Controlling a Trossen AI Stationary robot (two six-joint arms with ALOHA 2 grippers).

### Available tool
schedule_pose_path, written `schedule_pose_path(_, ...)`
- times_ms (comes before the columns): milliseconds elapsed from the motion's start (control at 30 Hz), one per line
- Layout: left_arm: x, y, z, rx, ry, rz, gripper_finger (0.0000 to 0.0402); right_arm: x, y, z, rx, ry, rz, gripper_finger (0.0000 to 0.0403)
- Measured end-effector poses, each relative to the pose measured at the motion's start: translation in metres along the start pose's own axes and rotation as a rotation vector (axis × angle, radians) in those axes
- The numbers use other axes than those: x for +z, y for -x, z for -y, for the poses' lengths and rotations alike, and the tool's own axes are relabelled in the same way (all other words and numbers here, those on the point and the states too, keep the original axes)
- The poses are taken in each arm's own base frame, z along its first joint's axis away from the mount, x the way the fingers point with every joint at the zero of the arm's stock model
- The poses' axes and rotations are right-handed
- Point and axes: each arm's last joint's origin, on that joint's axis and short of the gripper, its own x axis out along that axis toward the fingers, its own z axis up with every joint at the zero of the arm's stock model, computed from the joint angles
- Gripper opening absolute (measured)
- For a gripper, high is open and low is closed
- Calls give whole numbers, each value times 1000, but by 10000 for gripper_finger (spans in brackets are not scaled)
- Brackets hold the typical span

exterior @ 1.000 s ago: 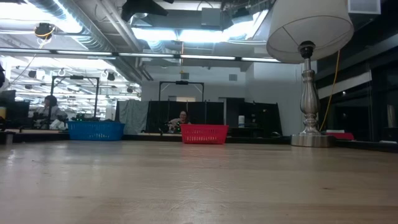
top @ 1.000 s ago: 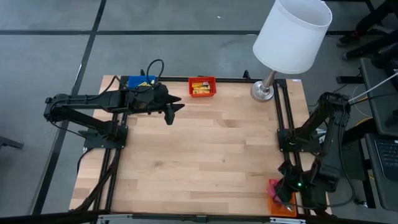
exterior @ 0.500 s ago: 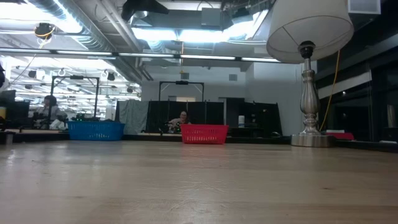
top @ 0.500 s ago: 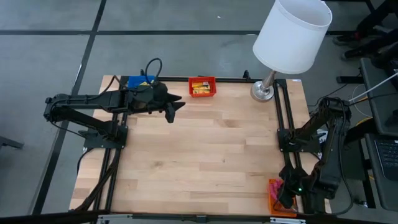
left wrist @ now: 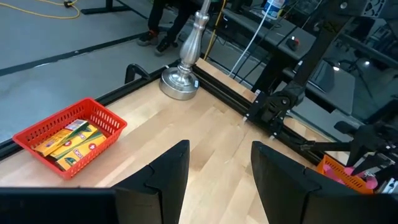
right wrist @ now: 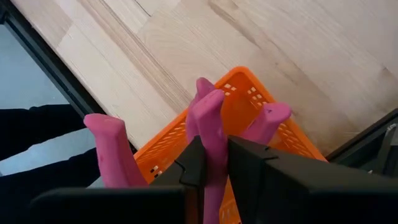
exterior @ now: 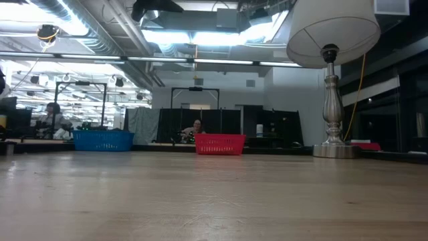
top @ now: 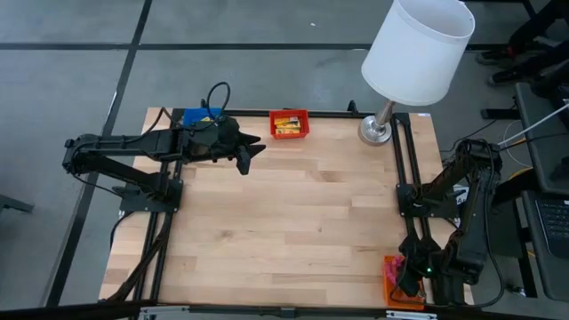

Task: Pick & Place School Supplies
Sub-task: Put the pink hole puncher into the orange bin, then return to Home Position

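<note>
Ahead of the left gripper bare table runs unobstructed to the right arm. The red tray sits just beside it, the lamp farther along the same edge.

You could not read any text, brand, number or sign in these views. The yellow oblong packets in the red plastic mesh tray carried dark and red marks, but they were too small for you to make out as words. No other surface in view showed lettering that you could have read.
</note>
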Motion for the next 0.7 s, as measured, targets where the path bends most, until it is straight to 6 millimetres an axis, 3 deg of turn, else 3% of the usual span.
schedule_pose_path(200, 0, 0, 0, 0, 0, 0, 168, 0, 0, -3, 49, -6, 33, 46)
schedule_pose_path(467, -1, 0, 0, 3, -2, -7, 168, 0, 0, -2, 32, -7, 24, 150)
schedule_pose_path(700, -1, 0, 0, 1, -4, -12, 168, 7, 0, -4, 45, -31, 51, 154)
